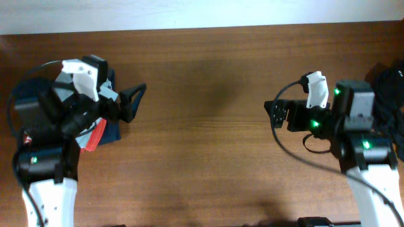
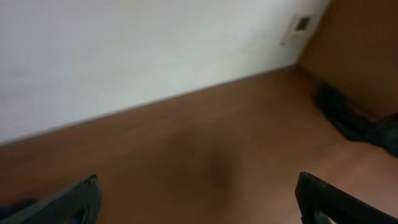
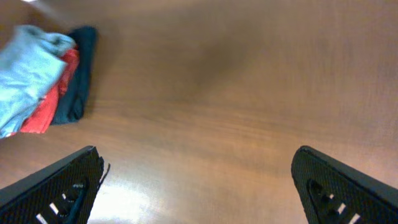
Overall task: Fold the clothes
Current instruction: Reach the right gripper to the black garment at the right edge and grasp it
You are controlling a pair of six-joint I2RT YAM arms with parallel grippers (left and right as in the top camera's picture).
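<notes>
The clothes, a crumpled black T-shirt (image 1: pixel 392 79), lie at the far right edge of the table, partly hidden behind my right arm. In the left wrist view the black T-shirt (image 2: pixel 359 121) sits far off by the wall corner. My left gripper (image 1: pixel 136 102) hovers over the left side of the table, pointing right, open and holding nothing (image 2: pixel 199 200). My right gripper (image 1: pixel 273 115) points left from the right side. It is also open and holds nothing, with bare wood between its fingers (image 3: pixel 196 186). Both grippers are well apart from the shirt.
A stack of folded garments lies under my left arm: light grey-blue (image 3: pixel 28 68), orange-red (image 3: pixel 53 102) and navy (image 3: pixel 78 74); the orange-red (image 1: pixel 95 135) and navy (image 1: pixel 112 131) edges show from above. A white wall (image 2: pixel 124 50) borders the table's far side.
</notes>
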